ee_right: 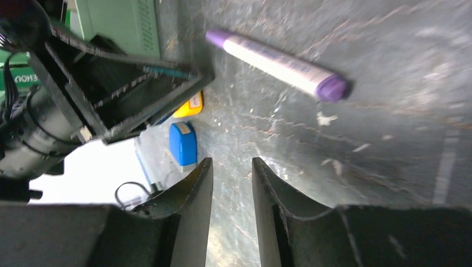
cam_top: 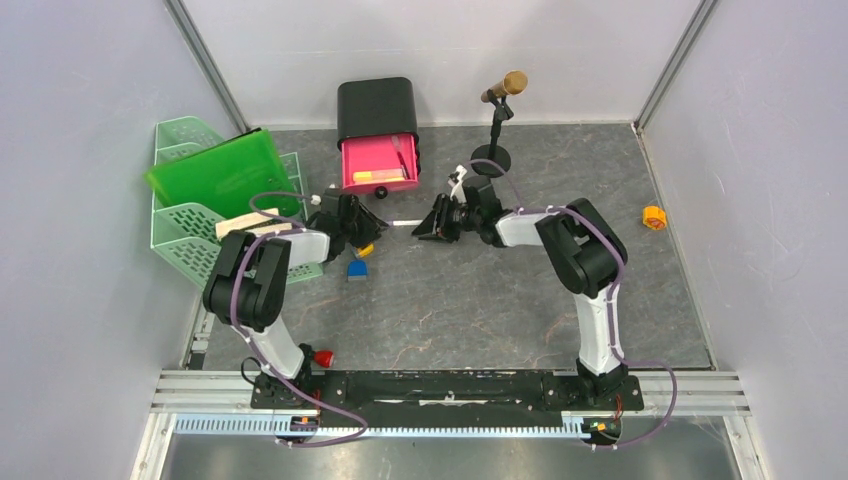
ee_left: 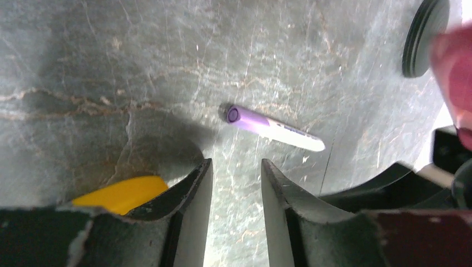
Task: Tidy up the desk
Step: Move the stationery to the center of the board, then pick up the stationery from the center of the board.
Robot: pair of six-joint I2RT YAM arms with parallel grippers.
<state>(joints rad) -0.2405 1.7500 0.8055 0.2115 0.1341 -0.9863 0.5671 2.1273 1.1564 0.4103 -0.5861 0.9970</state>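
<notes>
Both the left claw [ee_left: 236,164] and right claw [ee_right: 231,162] are narrowly open and empty. A purple-capped white marker pen [ee_left: 273,127] lies mid-frame on the dark-grey marbled worktop [cam_top: 500,310], so tidying looks unfinished.

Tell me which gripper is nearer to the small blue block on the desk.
Left. The left gripper is just beyond the blue block, beside a yellow piece; the right gripper sits farther off to its right, past the purple marker.

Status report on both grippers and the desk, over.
Left gripper open, empty. Right gripper open, empty. Purple-capped marker lies loose on desk between them. Nothing blocking it.
</notes>
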